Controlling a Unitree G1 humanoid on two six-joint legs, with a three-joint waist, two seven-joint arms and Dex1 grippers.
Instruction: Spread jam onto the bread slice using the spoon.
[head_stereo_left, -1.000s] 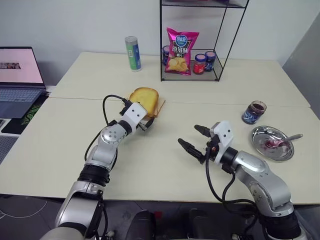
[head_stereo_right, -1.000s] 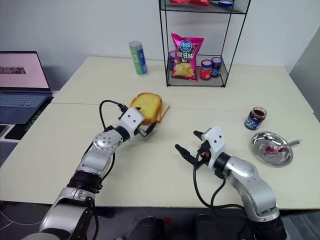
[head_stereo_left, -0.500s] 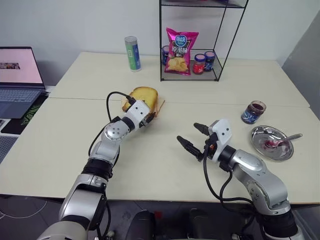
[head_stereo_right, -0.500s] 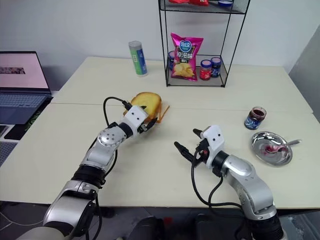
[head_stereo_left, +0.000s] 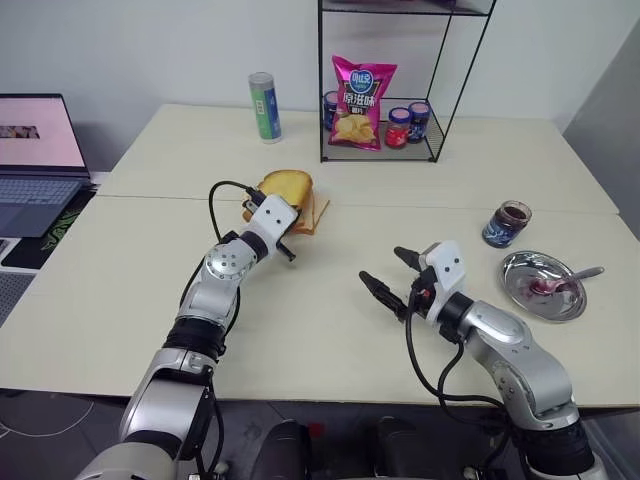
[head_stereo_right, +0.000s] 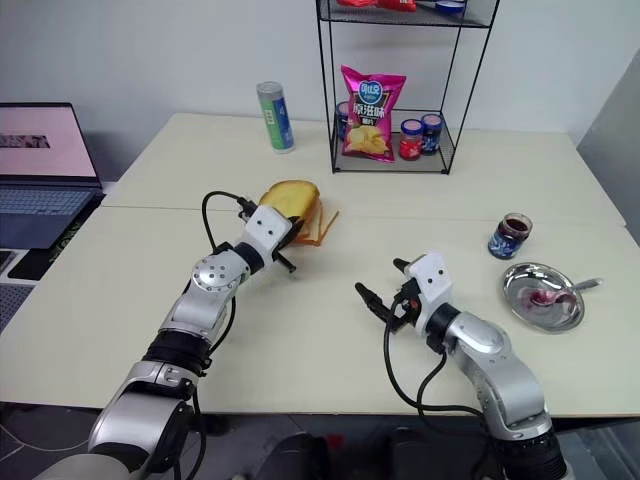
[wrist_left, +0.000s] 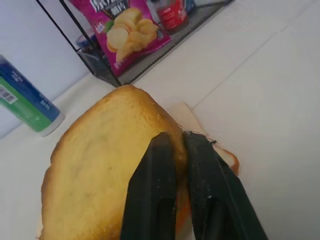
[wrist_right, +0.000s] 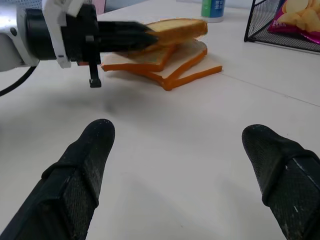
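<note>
Left end effector (wrist_left: 172, 142) pinches the thick, golden, round-topped bread slice (wrist_left: 100, 165); right end effector (wrist_right: 175, 145) gapes, empty.

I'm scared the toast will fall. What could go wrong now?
The left gripper pinches the bread slice only at one edge, so it might droop, tear or slip back onto the stack of slices under it. The spoon and jam jar sit far off by the right gripper, which holds nothing.

Bare worktop (head_stereo_left: 330, 330) between both arms gives passage; wire rack (head_stereo_left: 385, 90) and green can (head_stereo_left: 265, 107) block the rear, laptop (head_stereo_left: 35, 165) far left.
</note>
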